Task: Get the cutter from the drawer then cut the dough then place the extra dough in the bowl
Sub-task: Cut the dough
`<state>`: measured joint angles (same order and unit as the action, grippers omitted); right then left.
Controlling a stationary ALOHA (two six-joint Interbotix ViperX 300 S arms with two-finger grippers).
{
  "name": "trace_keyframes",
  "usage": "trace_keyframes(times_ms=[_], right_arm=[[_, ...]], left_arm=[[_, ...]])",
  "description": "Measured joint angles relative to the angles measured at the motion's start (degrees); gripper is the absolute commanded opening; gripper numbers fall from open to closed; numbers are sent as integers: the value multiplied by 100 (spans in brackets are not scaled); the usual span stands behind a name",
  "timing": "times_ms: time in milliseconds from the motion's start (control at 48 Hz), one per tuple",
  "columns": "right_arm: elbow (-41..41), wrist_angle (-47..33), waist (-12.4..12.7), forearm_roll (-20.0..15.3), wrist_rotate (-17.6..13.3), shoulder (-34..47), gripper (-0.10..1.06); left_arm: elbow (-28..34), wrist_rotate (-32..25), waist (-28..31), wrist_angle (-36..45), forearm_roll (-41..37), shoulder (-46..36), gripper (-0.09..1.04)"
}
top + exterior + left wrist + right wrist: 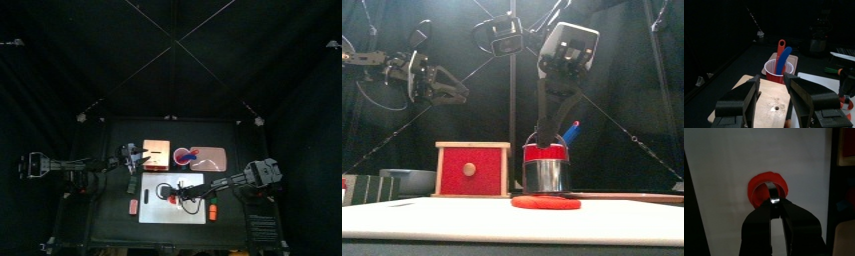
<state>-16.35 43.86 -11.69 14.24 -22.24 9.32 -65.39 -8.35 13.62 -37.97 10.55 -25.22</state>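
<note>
The right gripper (773,202), jaws tight, pinches what looks like the handle of the cutter (545,178), set on the dough (545,202) on the white board (158,186). Behind the board, the left gripper (774,80) hangs with jaws spread.

No readable writing

No letters, numbers, brands or signs can be made out on the wooden box (473,170), on the red cup (775,74) or on the white cutting board (476,225).
</note>
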Motion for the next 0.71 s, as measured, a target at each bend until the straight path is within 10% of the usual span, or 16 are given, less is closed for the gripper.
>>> trace_keyframes(times_ms=[708], right_arm=[[123,70,-88,369,0,132,39]], left_arm=[[-9,26,-9,9,0,0,81]])
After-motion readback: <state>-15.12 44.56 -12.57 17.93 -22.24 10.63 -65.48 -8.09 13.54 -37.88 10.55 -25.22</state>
